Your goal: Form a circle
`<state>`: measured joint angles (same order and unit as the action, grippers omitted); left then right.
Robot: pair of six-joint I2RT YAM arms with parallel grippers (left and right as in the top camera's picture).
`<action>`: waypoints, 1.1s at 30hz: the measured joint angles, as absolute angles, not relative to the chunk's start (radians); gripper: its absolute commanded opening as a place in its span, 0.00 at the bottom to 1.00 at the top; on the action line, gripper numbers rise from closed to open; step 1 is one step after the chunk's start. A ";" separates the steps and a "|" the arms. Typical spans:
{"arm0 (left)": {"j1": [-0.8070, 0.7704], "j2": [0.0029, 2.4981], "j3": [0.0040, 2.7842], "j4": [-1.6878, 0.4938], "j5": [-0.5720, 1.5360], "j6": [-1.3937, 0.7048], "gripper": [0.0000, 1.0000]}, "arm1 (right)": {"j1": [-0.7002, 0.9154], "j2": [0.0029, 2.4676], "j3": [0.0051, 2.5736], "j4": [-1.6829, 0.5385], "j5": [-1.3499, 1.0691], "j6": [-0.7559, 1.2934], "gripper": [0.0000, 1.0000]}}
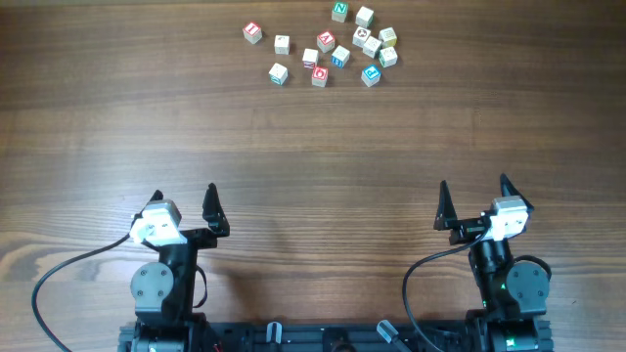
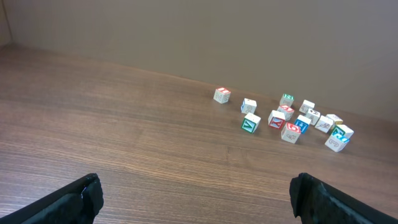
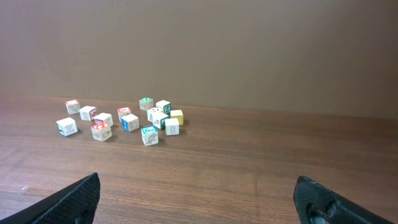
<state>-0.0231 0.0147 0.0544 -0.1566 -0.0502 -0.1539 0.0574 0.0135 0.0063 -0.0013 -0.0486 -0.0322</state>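
Note:
Several small pale wooden letter cubes [image 1: 326, 41] with coloured faces lie in a loose scatter at the far middle of the table. They also appear in the left wrist view [image 2: 287, 112] and the right wrist view [image 3: 130, 122]. No circle shows among them; the closest bunch [image 1: 372, 45] sits at the scatter's right side. My left gripper [image 1: 184, 191] [image 2: 196, 182] is open and empty near the front left, far from the cubes. My right gripper [image 1: 473, 182] [image 3: 196, 182] is open and empty near the front right.
A red-faced cube [image 1: 252, 32] lies apart at the scatter's left end, and a green-faced one [image 1: 339, 12] is farthest back. Bare wooden table [image 1: 313, 156] stretches between the grippers and the cubes. A plain wall [image 3: 249, 50] stands behind the table.

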 measured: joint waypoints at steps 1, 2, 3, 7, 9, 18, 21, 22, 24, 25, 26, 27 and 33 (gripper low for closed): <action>-0.023 0.015 0.054 -0.157 -0.050 -0.154 1.00 | 0.057 0.014 0.006 -0.001 -0.049 -0.032 1.00; -0.023 0.015 0.054 -0.157 -0.050 -0.154 1.00 | 0.061 0.014 0.006 -0.001 -0.048 -0.032 1.00; -0.023 0.015 0.054 -0.157 -0.050 -0.154 1.00 | 0.066 0.014 0.006 -0.001 -0.049 -0.032 1.00; -0.023 0.015 0.054 -0.157 -0.050 -0.154 1.00 | 0.077 0.014 0.006 -0.001 -0.049 -0.032 1.00; -0.023 0.015 0.054 -0.157 -0.050 -0.154 1.00 | 0.077 0.014 0.006 -0.001 -0.049 -0.032 1.00; -0.023 0.015 0.054 -0.157 -0.050 -0.154 1.00 | 0.077 0.014 0.006 -0.001 -0.049 -0.032 1.00; -0.023 0.015 0.054 -0.157 -0.050 -0.154 1.00 | 0.077 0.014 0.006 -0.001 -0.049 -0.032 1.00; -0.023 0.015 0.054 -0.157 -0.050 -0.154 1.00 | 0.077 0.014 0.006 -0.001 -0.049 -0.032 1.00; -0.023 0.015 0.054 -0.157 -0.050 -0.154 1.00 | 0.077 0.014 0.006 -0.001 -0.049 -0.032 1.00; -0.023 0.015 0.054 -0.157 -0.050 -0.154 1.00 | 0.077 0.014 0.006 -0.001 -0.049 -0.032 1.00; -0.023 0.015 0.054 -0.157 -0.050 -0.154 1.00 | 0.077 0.014 0.006 -0.001 -0.049 -0.032 1.00; -0.023 0.015 0.054 -0.157 -0.050 -0.154 1.00 | 0.077 0.014 0.006 -0.001 -0.049 -0.032 1.00; -0.023 0.015 0.054 -0.157 -0.050 -0.154 1.00 | 0.077 0.014 0.006 -0.001 -0.049 -0.032 1.00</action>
<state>-0.0231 0.0147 0.0540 -0.1566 -0.0502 -0.1539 0.0772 0.0135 0.0063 -0.0013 -0.0490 -0.0322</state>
